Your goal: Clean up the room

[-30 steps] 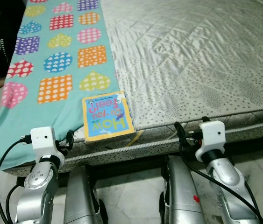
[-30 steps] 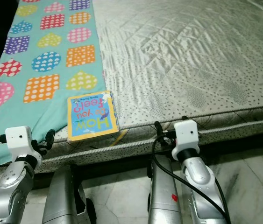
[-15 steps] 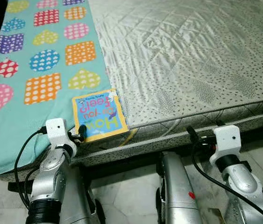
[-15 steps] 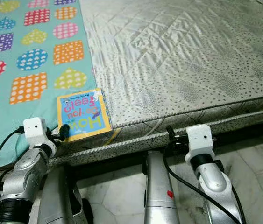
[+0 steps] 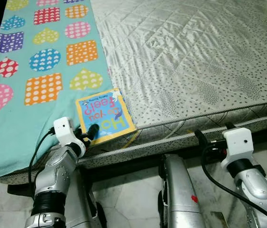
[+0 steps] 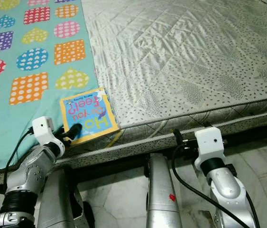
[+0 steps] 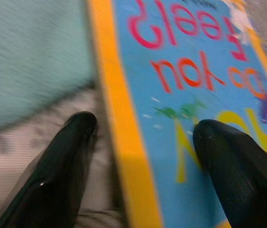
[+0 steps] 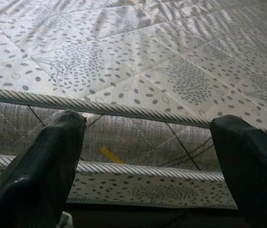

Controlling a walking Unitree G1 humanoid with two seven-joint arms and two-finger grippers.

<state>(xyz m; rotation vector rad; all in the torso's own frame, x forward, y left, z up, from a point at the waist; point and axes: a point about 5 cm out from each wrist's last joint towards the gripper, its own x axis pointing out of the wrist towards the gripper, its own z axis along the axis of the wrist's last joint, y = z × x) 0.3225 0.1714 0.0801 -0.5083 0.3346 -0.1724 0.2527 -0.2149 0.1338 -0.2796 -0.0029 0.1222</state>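
A bed [image 5: 209, 61] with a grey quilted mattress takes up most of the head views, its front edge running from about 8 o'clock to 3 o'clock. A teal blanket [image 5: 24, 118] printed with dotted hearts and squares covers the mattress from 9 to 11 o'clock and hangs over the front edge. A children's board book [image 5: 105, 115], blue with a yellow border and the title "How do you feel?", lies flat at the mattress's front edge, just beside the blanket's right border, near 9 o'clock of centre.

The left gripper [image 5: 89, 134] sits at the book's near left corner; the head views show only a dark fingertip over the cover, while the left wrist view shows the jaws spread, one finger [image 7: 233, 166] over the cover and the other [image 7: 67, 156] beside the yellow border, with the book's edge between them.

The right gripper [image 8: 147, 156] hangs at 4 o'clock, facing the mattress side, jaws spread wide and holding nothing.
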